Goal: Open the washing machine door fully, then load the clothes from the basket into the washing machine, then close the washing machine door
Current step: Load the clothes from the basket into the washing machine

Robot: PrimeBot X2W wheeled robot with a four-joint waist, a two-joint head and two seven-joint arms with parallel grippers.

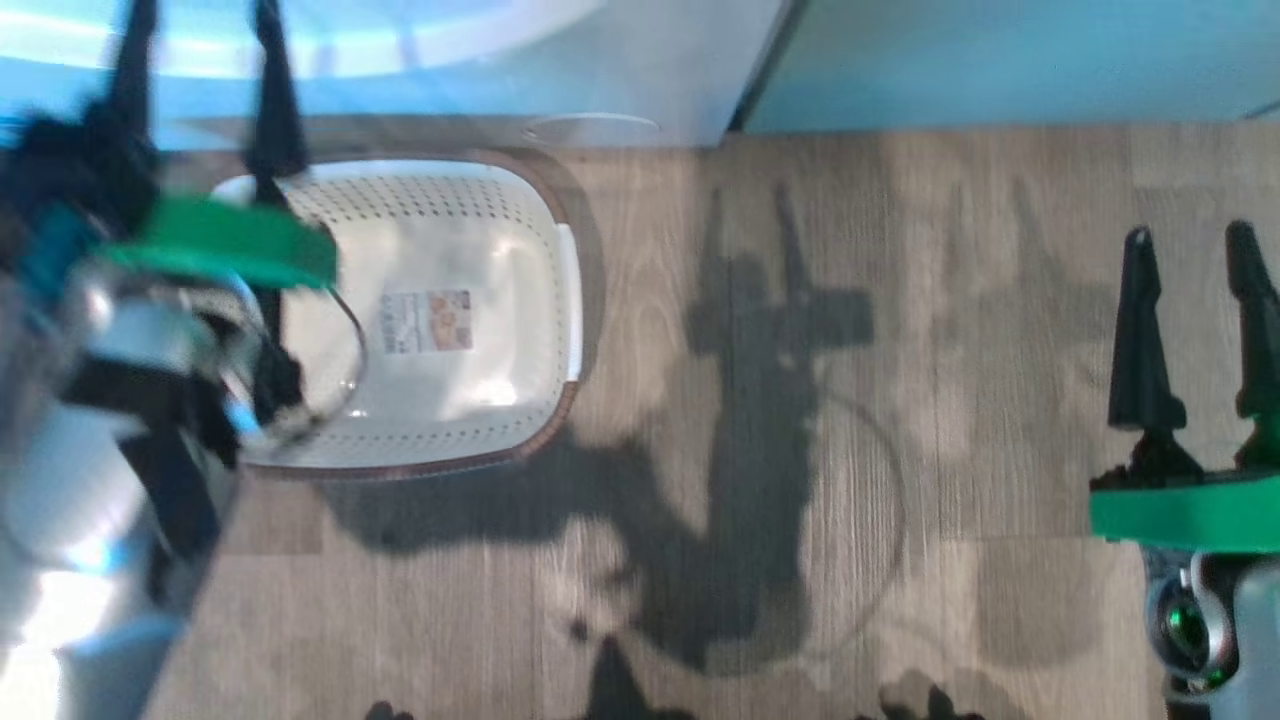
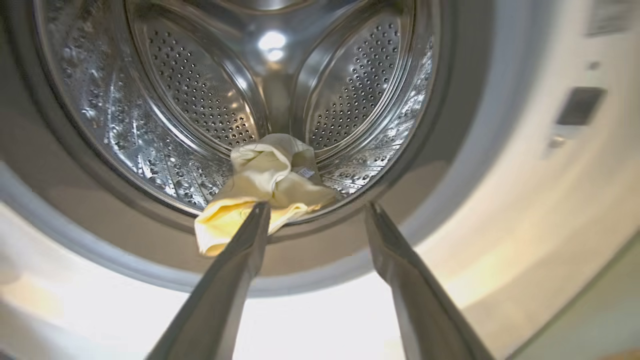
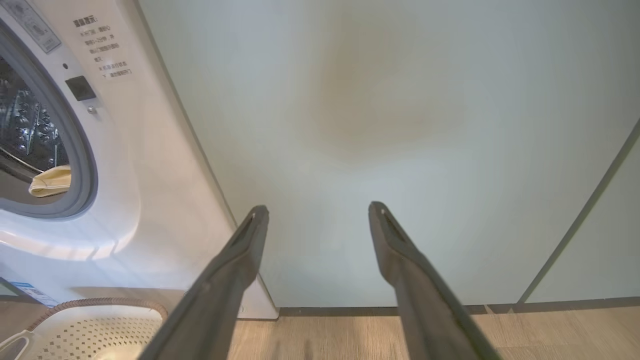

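Loading: clothes (image 2: 270,175) lay over the lip of the drum (image 2: 200,95), your left gripper (image 2: 317,215) and right gripper (image 3: 318,212) spread empty; next, you likely needed them nudged inward.

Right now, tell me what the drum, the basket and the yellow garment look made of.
Drum: polished metal, probably stainless steel; mirror glare, punched holes. Basket: seemingly moulded plastic, cream, slightly glossy; even perforations, sheen on its floor. Yellow garment: soft matte fabric, perhaps cotton; it creases and droops.
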